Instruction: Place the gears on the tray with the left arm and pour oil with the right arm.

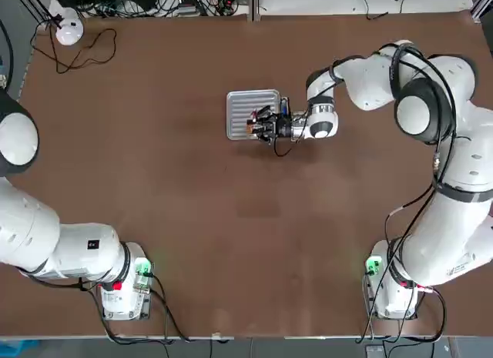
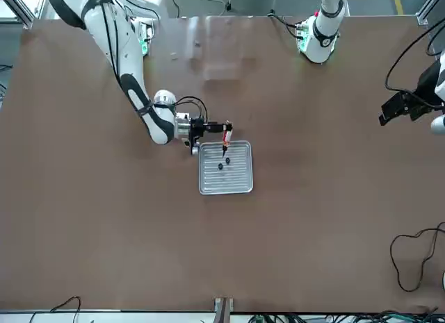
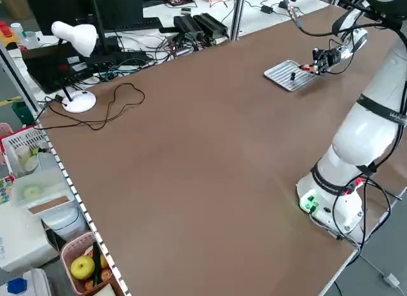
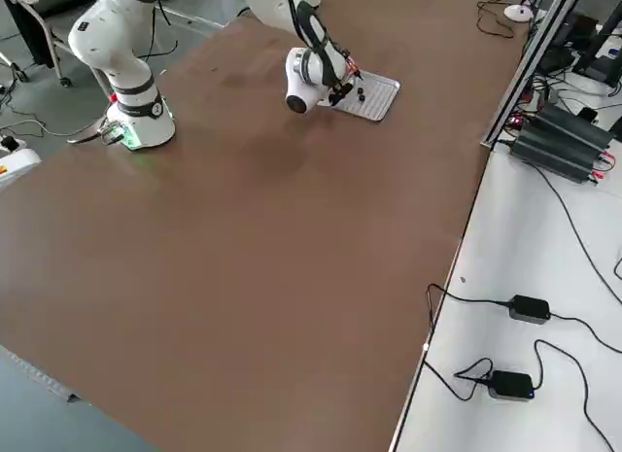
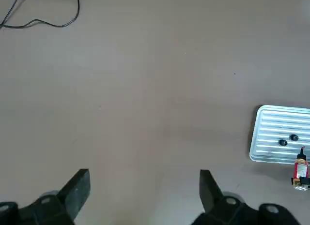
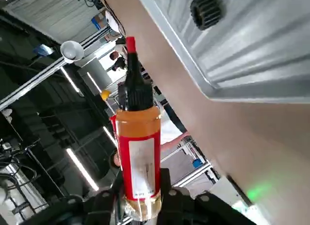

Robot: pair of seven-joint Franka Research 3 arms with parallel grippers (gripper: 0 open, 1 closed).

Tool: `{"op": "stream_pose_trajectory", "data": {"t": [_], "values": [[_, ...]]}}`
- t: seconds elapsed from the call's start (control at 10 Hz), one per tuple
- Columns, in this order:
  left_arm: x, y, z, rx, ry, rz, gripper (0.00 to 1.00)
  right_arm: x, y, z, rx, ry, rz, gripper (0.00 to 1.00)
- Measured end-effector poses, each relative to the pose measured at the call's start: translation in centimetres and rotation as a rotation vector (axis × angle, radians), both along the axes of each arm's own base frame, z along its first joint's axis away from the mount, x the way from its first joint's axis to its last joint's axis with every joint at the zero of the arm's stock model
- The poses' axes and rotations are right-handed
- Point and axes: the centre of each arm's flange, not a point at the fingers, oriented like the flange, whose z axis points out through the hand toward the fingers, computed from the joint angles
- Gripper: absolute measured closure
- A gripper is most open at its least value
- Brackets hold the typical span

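Ribbed silvery tray [image 2: 226, 171] bears two dark gears [image 2: 224, 163]; right claw [image 2: 221, 131] clamps the slim oil bottle [image 2: 226, 137] above; left claw [image 5: 144, 191] gapes empty

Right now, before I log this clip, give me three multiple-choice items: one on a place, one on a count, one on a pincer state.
1. Where are the gears?
A. on the tray
B. on the bare table
C. in the left pincer

2. How many gears show on the tray?
A. one
B. two
C. four

3. What is the right pincer doing?
A. open and empty
B. shut on a gear
C. shut on the oil bottle

Key: 1 A, both dark pieces lie on the ribbed metal in the front view. 2 B, the left wrist view shows two. 3 C, the right wrist view shows its fingers clamping the bottle, held at the tray's edge; the left pincer is open and empty, well away from the tray.
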Motion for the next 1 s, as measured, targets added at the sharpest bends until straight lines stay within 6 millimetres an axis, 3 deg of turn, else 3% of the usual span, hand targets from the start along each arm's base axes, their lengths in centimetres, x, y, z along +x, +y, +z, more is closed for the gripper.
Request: {"op": "stream_pose_trajectory", "data": {"t": [0.7,1.0], "values": [[0.0,0.6,0.0,0.000,0.000,0.011,0.00,0.8,0.2,0.3,0.022,0.033,-0.005,0.69],[0.1,0.8,0.0,0.000,-0.003,0.014,0.00,1.7,-0.8,0.2,0.008,-0.115,-0.001,0.69]]}}
